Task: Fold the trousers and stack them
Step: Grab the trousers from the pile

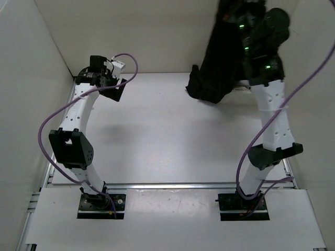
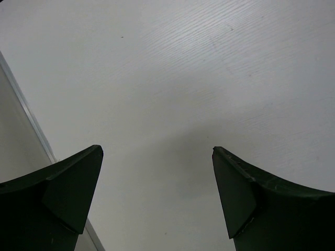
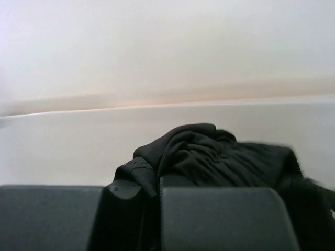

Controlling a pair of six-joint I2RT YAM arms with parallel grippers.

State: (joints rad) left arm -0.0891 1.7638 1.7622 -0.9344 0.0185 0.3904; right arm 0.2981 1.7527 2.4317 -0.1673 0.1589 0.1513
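Black trousers (image 1: 220, 63) hang in a bunch from my right gripper (image 1: 245, 21), raised high at the back right; their lower end touches the white table (image 1: 157, 130). In the right wrist view the gripper (image 3: 152, 183) is shut on a fold of the black cloth (image 3: 209, 154), which spills over the fingers. My left gripper (image 1: 116, 90) is at the back left, well above the table. In the left wrist view it (image 2: 157, 157) is open and empty, with bare table between the fingers.
White walls enclose the table at the back (image 1: 131, 31), left (image 1: 26, 104) and right. A metal rail (image 2: 31, 125) runs along the table's left edge next to my left gripper. Purple cables loop from both arms.
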